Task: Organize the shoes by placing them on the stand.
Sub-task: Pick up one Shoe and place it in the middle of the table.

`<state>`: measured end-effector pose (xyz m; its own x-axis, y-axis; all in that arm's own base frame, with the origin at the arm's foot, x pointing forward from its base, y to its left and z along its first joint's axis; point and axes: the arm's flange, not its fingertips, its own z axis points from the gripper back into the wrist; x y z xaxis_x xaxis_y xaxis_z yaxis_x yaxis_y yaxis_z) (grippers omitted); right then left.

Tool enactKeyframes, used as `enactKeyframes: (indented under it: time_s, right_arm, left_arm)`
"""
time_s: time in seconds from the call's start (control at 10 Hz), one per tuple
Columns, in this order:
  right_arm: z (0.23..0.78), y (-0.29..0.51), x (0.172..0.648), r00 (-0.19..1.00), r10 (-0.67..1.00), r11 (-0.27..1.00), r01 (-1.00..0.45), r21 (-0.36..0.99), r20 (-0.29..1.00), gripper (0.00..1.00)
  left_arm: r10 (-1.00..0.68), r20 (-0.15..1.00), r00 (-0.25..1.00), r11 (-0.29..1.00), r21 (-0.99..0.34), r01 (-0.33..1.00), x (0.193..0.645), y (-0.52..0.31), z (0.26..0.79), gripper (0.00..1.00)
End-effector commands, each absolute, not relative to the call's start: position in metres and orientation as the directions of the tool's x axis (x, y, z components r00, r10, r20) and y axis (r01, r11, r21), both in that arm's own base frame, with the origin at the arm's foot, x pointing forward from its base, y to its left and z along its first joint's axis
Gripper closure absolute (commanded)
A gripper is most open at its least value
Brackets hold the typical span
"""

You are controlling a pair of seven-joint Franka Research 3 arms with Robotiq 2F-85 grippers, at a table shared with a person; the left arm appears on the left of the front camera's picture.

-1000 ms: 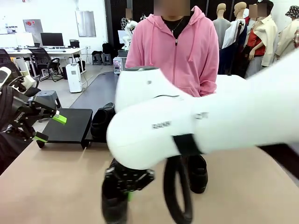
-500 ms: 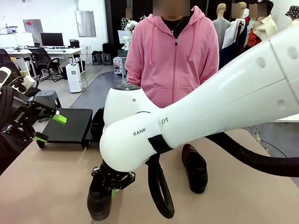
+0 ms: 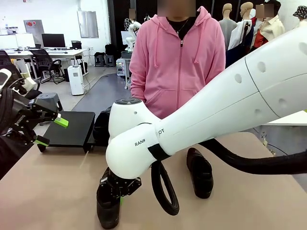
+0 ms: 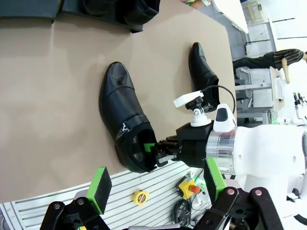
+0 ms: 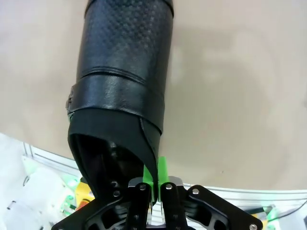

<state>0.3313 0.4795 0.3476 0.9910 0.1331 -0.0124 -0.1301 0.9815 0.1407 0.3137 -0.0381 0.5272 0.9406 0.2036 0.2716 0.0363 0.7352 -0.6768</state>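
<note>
Between the pads of the right hand (image 5: 156, 178) sits the heel collar of a black shoe (image 5: 122, 86), pinched tight, toe pointing away from that hand; the leather is glossy and likely slick, the upper pliable, the sole stiff, the weight probably modest, so the collar seems the surest hold, though the toe may sag; a second shoe (image 3: 201, 172) lies beside that hand on the tan tabletop (image 3: 43, 191); the left hand (image 3: 51, 132) hangs spread and empty, just before the matte stand (image 3: 72, 127).

tan table (image 3: 48, 191): black stand (image 3: 72, 128) far left, shoe (image 3: 201, 175) right of middle.
</note>
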Motion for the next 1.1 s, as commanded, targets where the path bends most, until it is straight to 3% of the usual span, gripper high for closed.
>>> enactKeyframes:
  time_s: [0.0, 0.1, 0.3, 0.5, 0.6, 0.8, 1.0]
  right_arm:
    - [0.357, 0.477, 0.332, 0.992, 0.125, 0.975, -0.123, 0.184, 0.003, 0.2]
    - [0.361, 0.473, 0.33, 0.993, 0.118, 0.973, -0.117, 0.198, 0.006, 0.0]
    - [0.403, 0.447, 0.315, 0.994, 0.091, 0.97, -0.102, 0.22, 0.059, 0.0]
    - [0.475, 0.366, 0.297, 0.993, 0.085, 0.976, -0.099, 0.192, 0.082, 0.0]
    - [0.501, 0.309, 0.292, 0.991, 0.132, 0.973, -0.137, 0.186, 0.035, 0.0]
    - [0.535, 0.17, 0.284, 0.947, 0.281, 0.867, -0.182, 0.464, -0.153, 0.0]
    - [0.549, 0.056, 0.259, 0.996, 0.063, 0.831, -0.014, 0.557, -0.07, 0.0]
  left_arm:
    - [0.211, 0.267, 0.94, 0.718, -0.695, 0.037, 0.314, -0.039, 0.526, 0.0]
    - [0.211, 0.267, 0.94, 0.718, -0.695, 0.037, 0.314, -0.039, 0.526, 0.0]
    - [0.211, 0.267, 0.94, 0.718, -0.695, 0.037, 0.314, -0.039, 0.526, 0.0]
    - [0.211, 0.267, 0.94, 0.718, -0.695, 0.037, 0.314, -0.039, 0.526, 0.0]
    - [0.211, 0.267, 0.94, 0.718, -0.695, 0.037, 0.314, -0.039, 0.526, 0.0]
    - [0.211, 0.267, 0.94, 0.718, -0.695, 0.037, 0.314, -0.039, 0.526, 0.0]
    - [0.211, 0.267, 0.94, 0.718, -0.695, 0.037, 0.314, -0.039, 0.526, 0.0]
